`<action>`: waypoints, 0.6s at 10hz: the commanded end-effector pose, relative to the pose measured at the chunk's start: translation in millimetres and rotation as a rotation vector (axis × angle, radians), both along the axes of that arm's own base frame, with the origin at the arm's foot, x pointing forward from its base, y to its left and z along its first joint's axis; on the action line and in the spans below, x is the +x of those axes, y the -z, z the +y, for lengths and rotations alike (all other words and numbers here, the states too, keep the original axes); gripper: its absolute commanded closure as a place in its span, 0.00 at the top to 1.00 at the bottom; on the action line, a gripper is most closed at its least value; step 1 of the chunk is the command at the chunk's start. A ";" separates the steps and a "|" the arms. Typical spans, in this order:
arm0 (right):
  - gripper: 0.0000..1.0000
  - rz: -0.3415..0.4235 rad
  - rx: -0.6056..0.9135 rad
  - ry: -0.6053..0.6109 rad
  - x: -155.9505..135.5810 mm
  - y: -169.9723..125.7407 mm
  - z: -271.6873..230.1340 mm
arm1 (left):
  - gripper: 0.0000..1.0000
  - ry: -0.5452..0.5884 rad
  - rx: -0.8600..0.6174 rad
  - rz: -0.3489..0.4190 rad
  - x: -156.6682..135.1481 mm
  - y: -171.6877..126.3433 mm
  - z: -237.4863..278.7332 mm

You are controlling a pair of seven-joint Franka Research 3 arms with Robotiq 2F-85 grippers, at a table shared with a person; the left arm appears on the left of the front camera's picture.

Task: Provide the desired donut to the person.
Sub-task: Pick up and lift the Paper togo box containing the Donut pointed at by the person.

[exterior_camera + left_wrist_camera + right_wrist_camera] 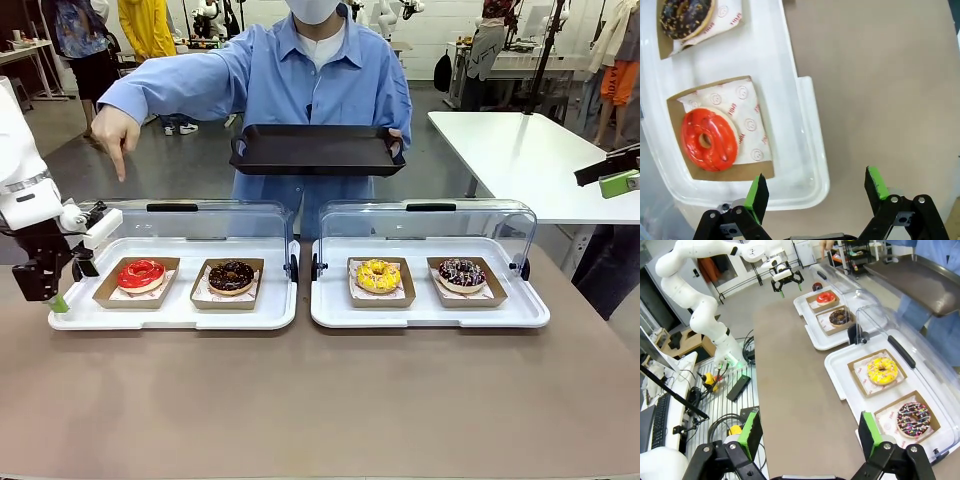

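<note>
Closest to me, my left gripper [816,187] hangs with its jaws spread wide and nothing between them. It is over the outer corner of the left white tray [805,150], half above the rim and half above the brown table [880,75]. I read that as a pose ready to drop onto whatever is chosen at this end. My right gripper [809,430] is likewise released and empty, held high and well back from the right white tray [839,377], out of the way. On the left tray the red donut [141,273] sits on printed paper in a cardboard holder [103,290], which should give me an edge to pinch rather than the icing. Beside it lies the chocolate donut [231,276]. The right tray carries the yellow donut [378,275] and a dark sprinkled donut [462,272]. Both clear lids [220,220] stand tipped open at the back, so every donut is reachable from my side. Beyond them the person [320,80] points one hand [116,130] straight down above the red donut's end, so I take red as the wanted one. The other hand holds a black tray [315,150] level, presumably to receive it. From my left gripper the red donut is near, just inward of the fingers, the first item along the tray, and untouched.
</note>
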State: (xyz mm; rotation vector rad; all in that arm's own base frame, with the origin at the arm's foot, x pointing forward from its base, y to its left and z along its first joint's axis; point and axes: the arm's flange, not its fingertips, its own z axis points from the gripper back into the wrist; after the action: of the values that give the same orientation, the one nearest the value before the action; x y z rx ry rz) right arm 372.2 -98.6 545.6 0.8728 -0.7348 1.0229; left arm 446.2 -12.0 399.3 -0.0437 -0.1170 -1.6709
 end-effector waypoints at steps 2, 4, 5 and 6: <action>1.00 -0.005 0.011 -0.007 0.5 0.0 0.8 | 1.00 -0.013 0.009 0.023 -3.9 -1.2 3.1; 1.00 -0.005 0.011 -0.007 0.5 0.0 0.8 | 1.00 -0.013 0.009 0.023 -3.9 -1.2 3.1; 1.00 -0.005 0.011 -0.007 0.5 0.0 0.8 | 1.00 -0.013 0.009 0.023 -3.9 -1.2 3.1; 1.00 -0.005 0.011 -0.007 0.5 0.0 0.8 | 1.00 -0.004 -0.002 0.014 -1.2 1.8 2.0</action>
State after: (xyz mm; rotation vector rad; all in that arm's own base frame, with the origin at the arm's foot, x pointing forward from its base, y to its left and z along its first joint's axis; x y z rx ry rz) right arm 372.2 -98.6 545.6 0.8732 -0.7346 1.0231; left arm 444.9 -9.8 397.4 -0.0581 -0.1078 -1.6657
